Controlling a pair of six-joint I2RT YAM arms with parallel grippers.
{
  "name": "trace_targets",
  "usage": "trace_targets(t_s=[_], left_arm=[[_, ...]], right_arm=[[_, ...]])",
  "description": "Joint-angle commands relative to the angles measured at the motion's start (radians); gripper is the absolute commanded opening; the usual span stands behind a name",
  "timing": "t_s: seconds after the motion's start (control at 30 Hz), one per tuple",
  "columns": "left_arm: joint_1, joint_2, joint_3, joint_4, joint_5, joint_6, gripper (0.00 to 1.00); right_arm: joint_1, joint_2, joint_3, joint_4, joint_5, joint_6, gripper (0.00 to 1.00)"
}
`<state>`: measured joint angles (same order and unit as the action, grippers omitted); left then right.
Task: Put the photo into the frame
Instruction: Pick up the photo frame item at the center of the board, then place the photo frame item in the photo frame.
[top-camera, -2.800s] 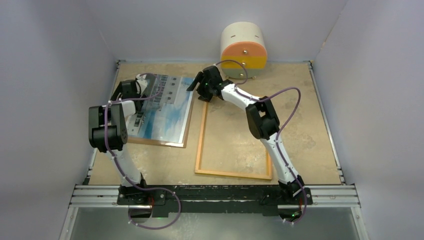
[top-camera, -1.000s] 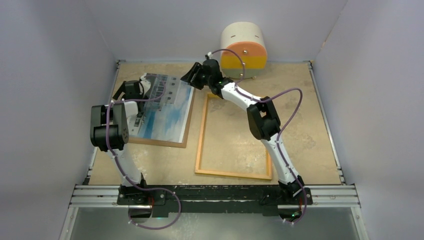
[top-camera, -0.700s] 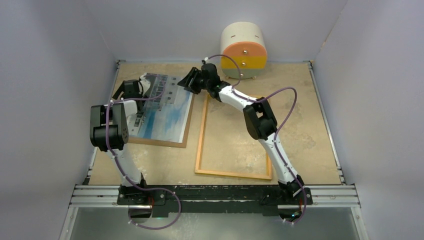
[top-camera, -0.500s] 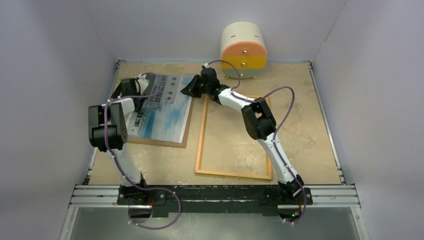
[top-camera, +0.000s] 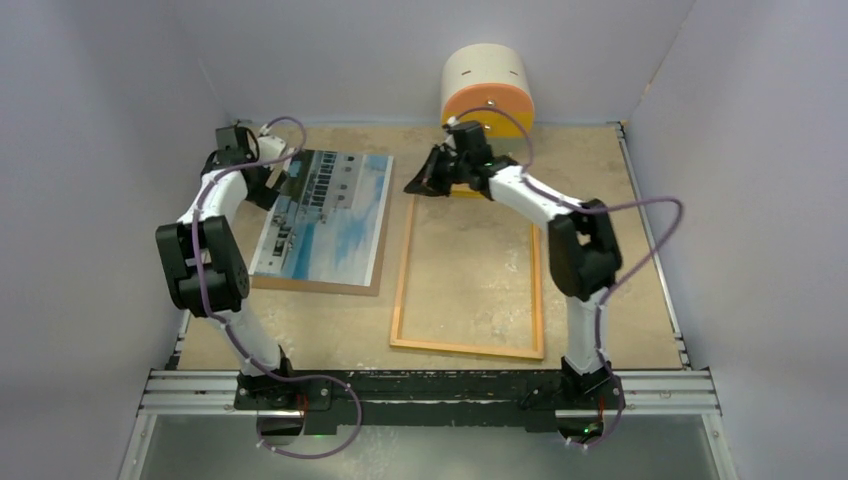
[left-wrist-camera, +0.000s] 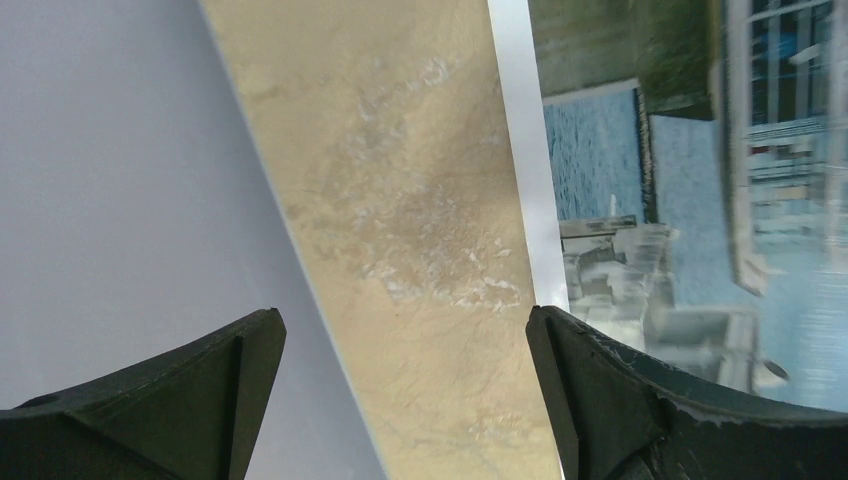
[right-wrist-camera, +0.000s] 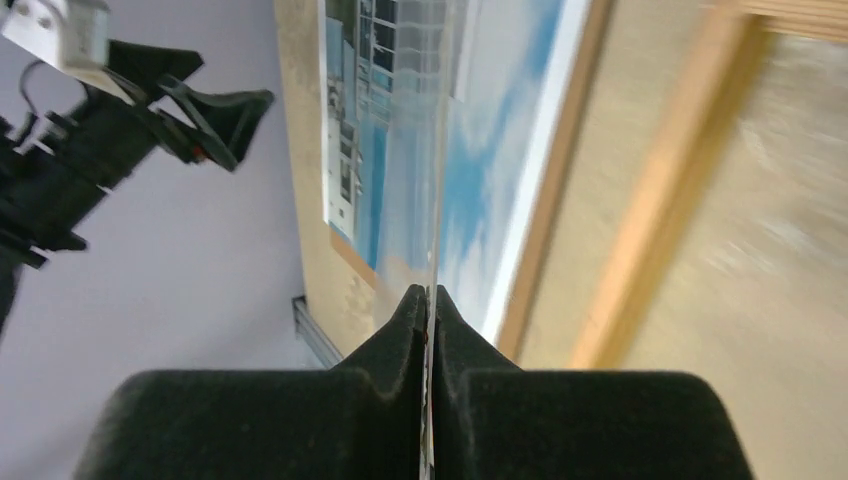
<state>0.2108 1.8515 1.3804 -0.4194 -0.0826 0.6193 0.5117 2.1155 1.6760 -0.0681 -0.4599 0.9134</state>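
Against half a second back: left gripper (left-wrist-camera: 400, 322) off the far-left corner of the photo (top-camera: 325, 215), now over the bare strip of table (top-camera: 600, 200) between the wall (left-wrist-camera: 100, 150) and the print. Fingers spread wide, nothing between them. Right finger just overlapping the photo's white border in the wrist view. Wrist reached farther toward the back-left corner.

Right gripper (right-wrist-camera: 430, 298) gone from the photo's far-right corner to above the far-left corner of the frame (top-camera: 465, 348), with the elbow swung out to the right. Fingers pinched tight on a thin sheet (right-wrist-camera: 441, 150), seen edge-on and seemingly clear — print visible on both sides of it.

Photo face up on the brown board (top-camera: 310, 285), left of the frame, much where it lay before. Frame flat, wood side up, tabletop showing through its middle, unmoved.

Hard to make out:
- The held sheet from overhead — no outline found there, so extent and far end unknown. Cannot tell whether touching the photo.
- Frame's far-left corner, covered by the right gripper.
- Round cream-and-orange box (top-camera: 487, 85) at the back, partly behind the right wrist.
- Frame side of the right wrist view, smeared with blur.
- Photo in the left wrist view, cut off at top and right.
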Motion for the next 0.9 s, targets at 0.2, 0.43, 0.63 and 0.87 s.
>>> trace_targets(t_s=[0.2,0.43,0.63,0.87], left_arm=[[-0.278,-0.187,-0.093,-0.142,0.12,-0.082,1.0],[-0.471,-0.2,-0.198,-0.096,0.107,-0.107,1.0],[-0.568,-0.172,-0.26,-0.033,0.037,-0.119,1.0],[-0.643,-0.146,-0.262,-0.028,0.029,-0.127,1.0]], right_arm=[[-0.157,-0.436,-0.384,-0.449,0.134,-0.383,0.0],[-0.208,-0.445,-0.421,-0.547,0.322,-0.448,0.0],[-0.232,-0.465,-0.462,-0.56,0.453,-0.429,0.0],[-0.243,-0.473,-0.505,-0.493,0.382,-0.42,0.2]])
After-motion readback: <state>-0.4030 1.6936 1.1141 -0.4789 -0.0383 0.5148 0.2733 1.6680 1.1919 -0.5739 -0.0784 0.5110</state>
